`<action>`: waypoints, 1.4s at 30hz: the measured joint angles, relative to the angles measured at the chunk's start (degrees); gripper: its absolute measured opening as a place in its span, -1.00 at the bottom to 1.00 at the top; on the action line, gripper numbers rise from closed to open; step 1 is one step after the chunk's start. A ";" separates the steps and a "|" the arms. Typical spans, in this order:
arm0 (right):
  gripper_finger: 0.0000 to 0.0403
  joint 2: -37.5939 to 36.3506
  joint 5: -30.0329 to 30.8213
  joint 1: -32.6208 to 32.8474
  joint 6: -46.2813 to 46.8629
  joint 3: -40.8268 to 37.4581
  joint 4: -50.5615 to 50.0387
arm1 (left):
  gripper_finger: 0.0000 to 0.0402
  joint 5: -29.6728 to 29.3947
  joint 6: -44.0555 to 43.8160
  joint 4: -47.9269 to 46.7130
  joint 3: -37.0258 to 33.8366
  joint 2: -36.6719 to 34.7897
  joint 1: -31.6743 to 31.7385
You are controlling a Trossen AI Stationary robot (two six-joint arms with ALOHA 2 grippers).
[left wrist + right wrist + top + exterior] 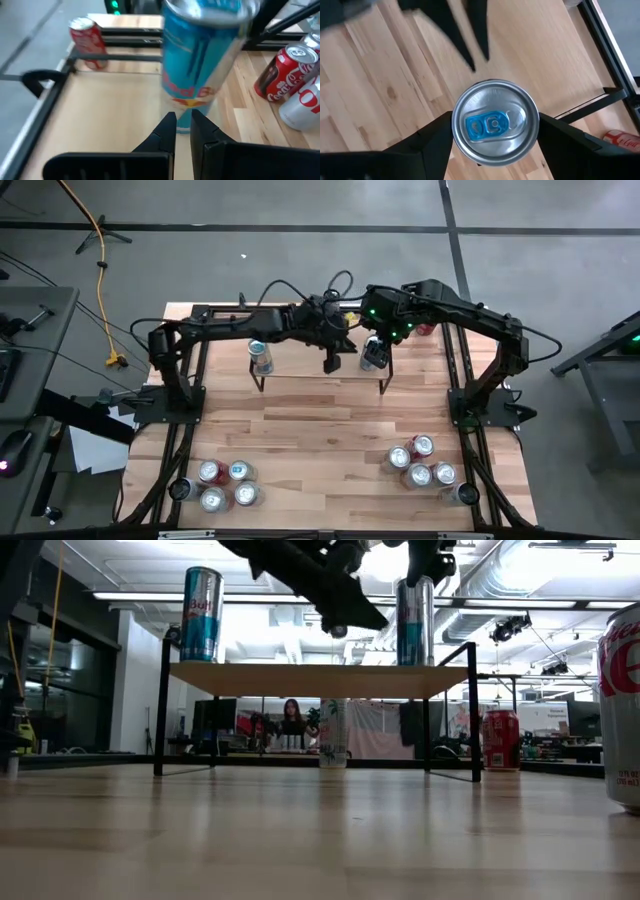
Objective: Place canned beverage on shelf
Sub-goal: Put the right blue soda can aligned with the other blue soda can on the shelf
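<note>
Wood shelf (pixel 320 372) holds 2 upright cans, right hand (pixel 495 131) grips blue can (pixel 495 122), left hand (pixel 182 131) closed, empty.

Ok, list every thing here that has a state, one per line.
Right gripper: jaws around the blue can, which stands upright at the shelf's right end.
Left gripper: shut, empty, above the shelf.
Second blue can: upright at the shelf's left end.
Red can: upright, on the table to the right of the shelf.
</note>
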 joint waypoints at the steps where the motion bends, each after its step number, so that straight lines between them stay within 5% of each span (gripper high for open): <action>1: 0.28 0.00 0.02 -0.04 -0.19 0.00 0.02 | -1.00 -0.06 0.42 -0.30 0.00 -0.75 0.49; 27: 0.28 -6.34 0.20 -0.04 -2.84 0.07 0.94 | -1.00 0.60 -2.69 -3.20 0.05 -36.63 3.32; 42: 0.28 -8.31 -1.76 0.64 -4.30 0.04 -4.08 | -1.00 0.62 -6.36 -17.89 0.09 -55.38 -1.75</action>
